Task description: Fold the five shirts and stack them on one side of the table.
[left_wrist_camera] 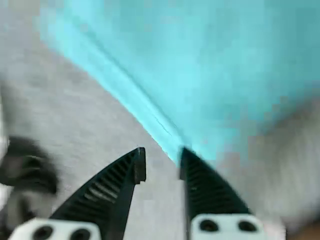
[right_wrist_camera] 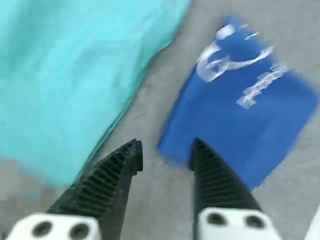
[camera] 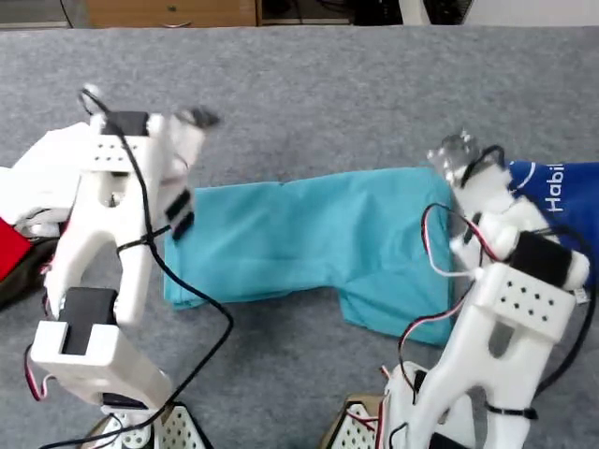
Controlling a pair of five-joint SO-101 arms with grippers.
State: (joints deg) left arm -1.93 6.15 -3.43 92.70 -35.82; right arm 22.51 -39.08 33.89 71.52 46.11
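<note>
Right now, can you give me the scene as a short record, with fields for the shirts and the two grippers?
teal shirt: spread flat at mid-table, between the arms
blue shirt: compact rectangle, beside the teal shirt
red cloth: at the table's edge by the left arm, mostly hidden
left gripper: open, empty, at the teal shirt's edge
right gripper: open, empty, over the gap between the two shirts
table: grey, felt-like cover

A grey surface [camera: 309, 94] stretches back to a wooden drawer unit [camera: 168, 11] standing just beyond its far edge.
</note>
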